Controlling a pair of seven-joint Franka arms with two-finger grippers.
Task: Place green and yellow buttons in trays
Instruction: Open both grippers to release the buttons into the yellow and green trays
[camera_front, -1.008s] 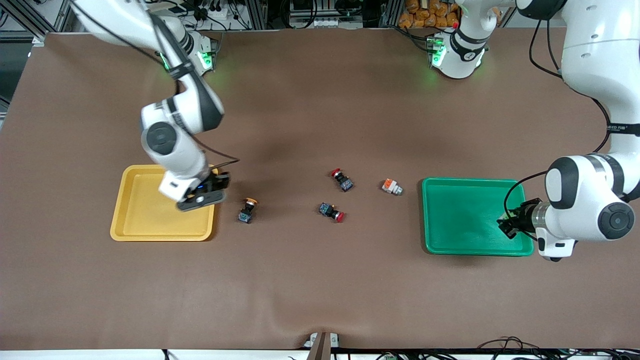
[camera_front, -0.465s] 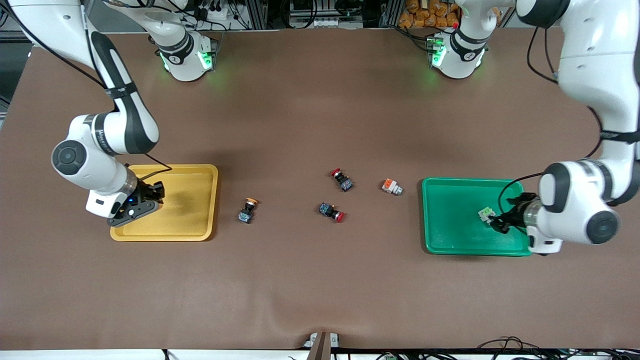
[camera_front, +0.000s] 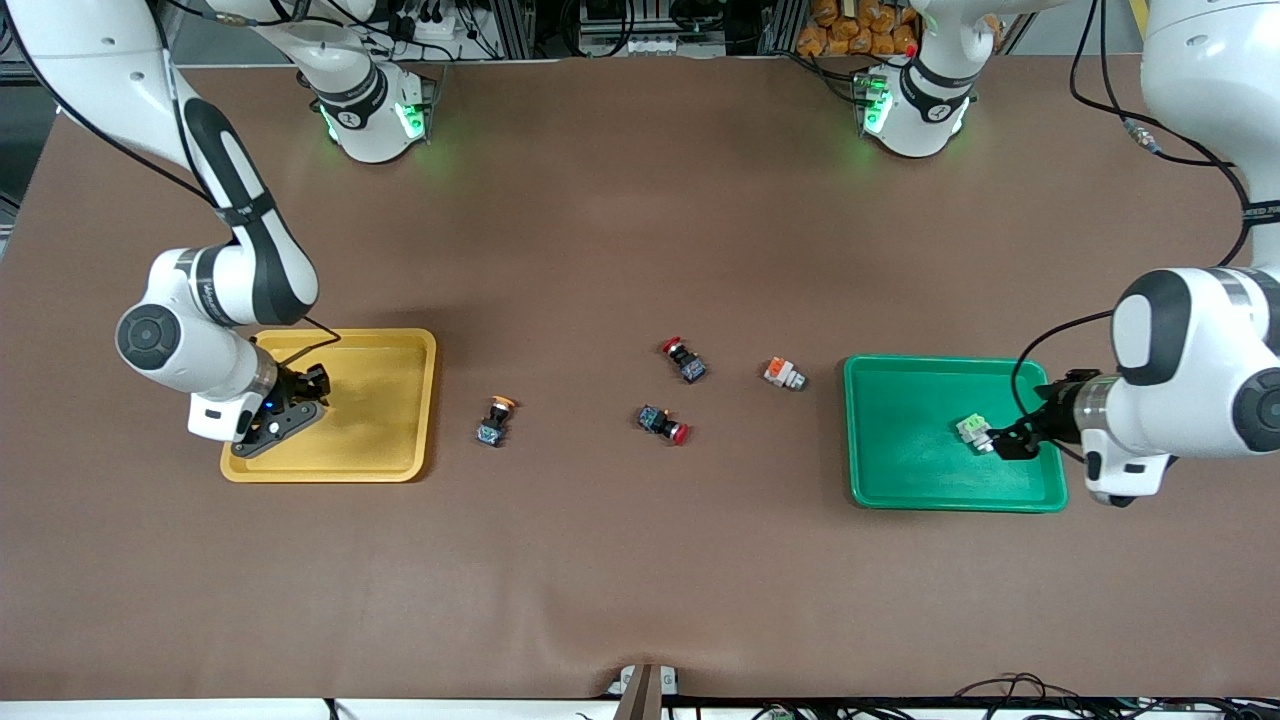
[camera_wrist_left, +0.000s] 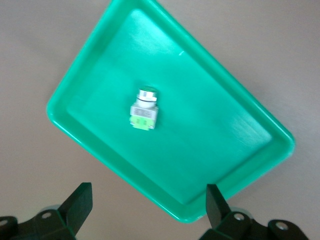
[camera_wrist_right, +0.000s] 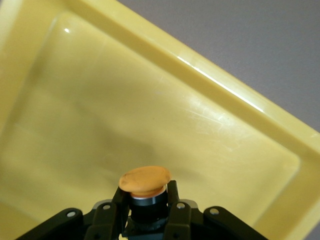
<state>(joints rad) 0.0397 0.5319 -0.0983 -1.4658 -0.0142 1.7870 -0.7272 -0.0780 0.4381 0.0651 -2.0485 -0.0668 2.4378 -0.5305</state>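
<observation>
Front view, mid-left: right gripper (camera_front: 283, 415) over yellow tray (camera_front: 400, 400), fingers pinching a yellow-capped switch (camera_wrist_right: 145, 182). Centre: 1 yellow-capped switch on table (camera_front: 493, 421), 2 red-capped switches (camera_front: 684, 359), 1 orange-block switch (camera_front: 784, 374). Mid-right: green-block switch (camera_front: 970, 431) lies in green tray (camera_front: 900, 490); left gripper (camera_front: 1005, 443) above it, fingers spread.
</observation>
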